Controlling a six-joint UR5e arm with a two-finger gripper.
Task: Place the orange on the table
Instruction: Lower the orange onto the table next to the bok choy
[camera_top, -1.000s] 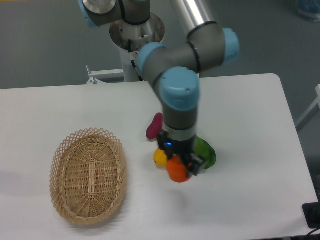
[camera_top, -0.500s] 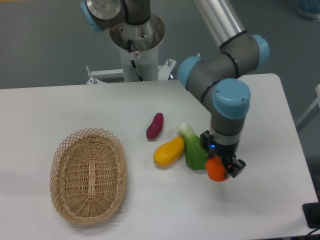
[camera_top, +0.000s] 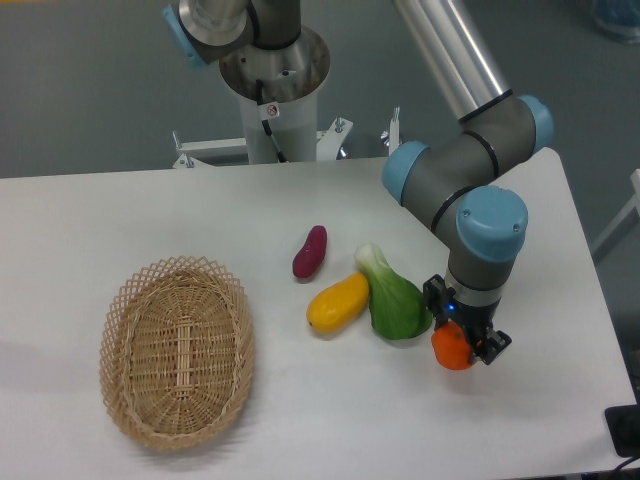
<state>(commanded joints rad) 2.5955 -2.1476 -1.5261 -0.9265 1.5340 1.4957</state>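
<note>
Under wrist, fingers (camera_top: 483, 345) half hide gripped orange (camera_top: 452, 350).

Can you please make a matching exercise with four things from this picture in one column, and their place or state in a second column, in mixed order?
Things:
1. orange
2. wicker basket
3. purple vegetable
4. yellow fruit

Places or states:
A. lying between the purple vegetable and the green vegetable
B. held in the gripper
C. empty, on the table's left part
D. farthest back of the produce

Pairs: 1-B, 2-C, 3-D, 4-A
</note>
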